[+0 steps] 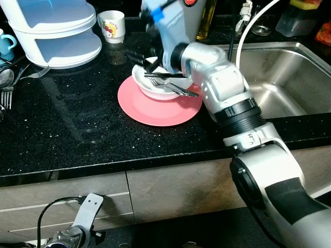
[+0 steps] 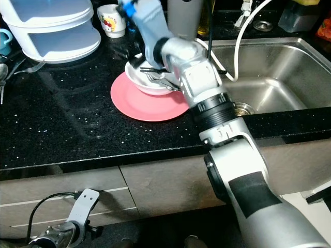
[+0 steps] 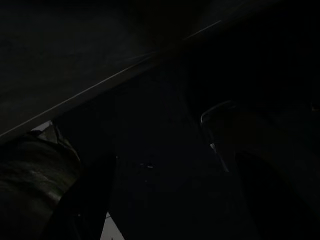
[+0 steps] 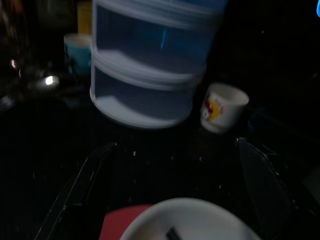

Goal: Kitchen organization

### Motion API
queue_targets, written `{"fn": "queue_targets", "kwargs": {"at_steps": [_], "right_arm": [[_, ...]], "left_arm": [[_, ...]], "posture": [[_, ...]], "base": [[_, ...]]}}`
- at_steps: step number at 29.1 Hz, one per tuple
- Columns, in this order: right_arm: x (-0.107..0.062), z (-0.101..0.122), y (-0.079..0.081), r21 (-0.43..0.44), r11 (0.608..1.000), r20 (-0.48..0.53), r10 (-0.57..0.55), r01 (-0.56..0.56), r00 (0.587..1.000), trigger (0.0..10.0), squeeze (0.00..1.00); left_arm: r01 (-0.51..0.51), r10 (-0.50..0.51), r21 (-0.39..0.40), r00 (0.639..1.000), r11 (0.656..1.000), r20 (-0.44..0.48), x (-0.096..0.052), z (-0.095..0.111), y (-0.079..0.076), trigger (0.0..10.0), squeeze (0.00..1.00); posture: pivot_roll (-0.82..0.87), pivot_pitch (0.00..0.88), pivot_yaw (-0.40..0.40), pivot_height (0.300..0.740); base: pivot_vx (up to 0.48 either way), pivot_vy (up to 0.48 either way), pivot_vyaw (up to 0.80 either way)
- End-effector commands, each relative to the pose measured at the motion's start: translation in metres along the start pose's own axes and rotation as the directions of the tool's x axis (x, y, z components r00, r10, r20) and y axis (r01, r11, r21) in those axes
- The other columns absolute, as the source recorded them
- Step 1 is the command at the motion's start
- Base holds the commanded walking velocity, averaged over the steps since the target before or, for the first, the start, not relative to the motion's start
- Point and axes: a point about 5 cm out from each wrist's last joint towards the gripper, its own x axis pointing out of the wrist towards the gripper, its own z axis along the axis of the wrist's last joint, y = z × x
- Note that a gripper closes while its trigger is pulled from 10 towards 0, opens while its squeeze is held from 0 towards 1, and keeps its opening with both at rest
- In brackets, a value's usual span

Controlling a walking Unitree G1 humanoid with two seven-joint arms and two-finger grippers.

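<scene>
The right gripper (image 1: 142,61) moves over the black worktop (image 1: 77,124), through the air above the white bowl (image 1: 155,89), which sits on the pink plate (image 1: 155,108) just left of the steel sink (image 1: 289,77). In the right wrist view its 2 black fingers (image 4: 80,190) stand wide apart, both above the bowl, closed on nothing. A fork (image 1: 173,87) and a dark-handled utensil (image 1: 163,76) lie loose inside the bowl. The likely trouble: if the fingers close on the rim and lift, the bowl may tip and spill the cutlery, or drag the plate along the slick stone; a grasp on the cutlery instead could slip on the thin handles. The small white cup (image 1: 111,26) and the white tiered container (image 1: 57,31) stand near behind, so a wide swing of the wrist could knock them. The cup carries a red and yellow cartoon print; no writing can be read. The left gripper (image 1: 85,214) hangs idle below the worktop edge, and I cannot tell how its fingers stand.
</scene>
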Motion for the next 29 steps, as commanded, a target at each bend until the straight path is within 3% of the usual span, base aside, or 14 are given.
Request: {"fn": "queue_targets", "kwargs": {"at_steps": [1,4,6,7,8,9,10,12,16,19,22,25,27,29], "right_arm": [[-0.001,0.014,-0.004,0.004,1.0,0.066,-0.003,0.003,0.998,10.0,0.0],[-0.006,0.016,-0.015,0.026,0.999,0.081,-0.04,0.038,0.996,10.0,0.0],[-0.012,0.007,-0.031,0.087,0.989,0.024,-0.12,0.118,0.992,10.0,0.0],[-0.02,-0.002,-0.05,0.188,0.956,-0.015,-0.228,0.227,0.974,10.0,0.0],[-0.02,-0.002,-0.05,0.188,0.956,-0.015,-0.228,0.227,0.974,10.0,0.0],[-0.032,-0.009,-0.068,0.277,0.907,-0.047,-0.318,0.318,0.947,10.0,0.0],[-0.032,-0.009,-0.068,0.277,0.907,-0.047,-0.318,0.318,0.947,10.0,0.0],[-0.044,-0.016,-0.081,0.351,0.857,-0.072,-0.377,0.377,0.924,10.0,0.0],[-0.05,-0.019,-0.087,0.372,0.839,-0.085,-0.397,0.398,0.914,10.0,0.0],[-0.072,-0.026,-0.102,0.452,0.779,-0.109,-0.435,0.434,0.894,10.0,0.0],[-0.105,-0.032,-0.122,0.537,0.7,-0.12,-0.49,0.471,0.863,10.0,0.0],[-0.119,-0.037,-0.126,0.587,0.661,-0.133,-0.491,0.467,0.861,10.0,0.0],[-0.133,-0.047,-0.129,0.631,0.609,-0.171,-0.495,0.48,0.852,10.0,0.0],[-0.138,-0.051,-0.129,0.634,0.595,-0.187,-0.502,0.495,0.844,10.0,0.0]], "left_arm": [[0.0,0.0,-0.013,1.0,1.0,0.003,0.0,-0.001,-0.001,10.0,0.0],[-0.001,0.001,-0.014,1.0,1.0,0.003,0.0,-0.001,0.0,10.0,0.0],[-0.001,0.001,-0.015,1.0,1.0,0.004,0.0,-0.001,-0.001,10.0,0.0],[-0.001,0.001,-0.016,1.0,1.0,0.004,0.0,-0.001,-0.001,10.0,0.0],[-0.001,0.001,-0.016,1.0,1.0,0.004,0.0,-0.001,-0.001,10.0,0.0],[-0.001,0.001,-0.018,1.0,1.0,0.005,0.0,-0.001,-0.001,10.0,0.0],[-0.001,0.001,-0.018,1.0,1.0,0.005,0.0,-0.001,-0.001,10.0,0.0],[-0.001,0.001,-0.02,1.0,1.0,0.006,0.0,-0.001,-0.001,10.0,0.0],[-0.001,0.001,-0.021,1.0,1.0,0.006,0.0,-0.001,-0.001,10.0,0.0],[0.001,-0.001,-0.023,1.0,1.0,0.006,0.0,-0.001,-0.001,10.0,0.0],[0.004,-0.004,-0.022,1.0,1.0,0.004,0.0,-0.002,-0.001,10.0,0.0],[0.005,-0.005,-0.02,1.0,1.0,0.002,0.0,-0.002,-0.001,10.0,0.0],[0.006,-0.006,-0.019,1.0,1.0,0.0,0.0,-0.003,-0.001,10.0,0.0],[0.006,-0.006,-0.02,1.0,1.0,0.0,0.0,-0.003,-0.001,10.0,0.0]], "posture": [[-0.03,0.15,-0.025,0.74],[-0.03,0.15,-0.026,0.74],[-0.03,0.15,-0.024,0.74],[-0.02,0.151,-0.025,0.74],[-0.02,0.151,-0.025,0.74],[-0.02,0.152,-0.025,0.74],[-0.02,0.152,-0.025,0.74],[-0.02,0.152,-0.025,0.74],[-0.03,0.154,-0.025,0.74],[-0.03,0.157,-0.024,0.74],[-0.04,0.159,-0.017,0.74],[-0.04,0.158,-0.016,0.74],[-0.04,0.161,-0.016,0.74],[-0.04,0.161,-0.016,0.74]], "base": [[0.0,0.0,0.0],[0.0,0.0,0.0],[0.0,0.0,0.0],[0.0,0.0,0.0],[0.0,0.0,0.0],[0.0,0.0,0.0],[0.0,0.0,0.0],[0.0,0.0,0.0],[0.0,0.0,0.0],[0.0,0.0,0.0],[0.0,0.0,0.0],[0.0,0.0,0.0],[0.0,0.0,0.0],[0.0,0.0,0.0]]}}
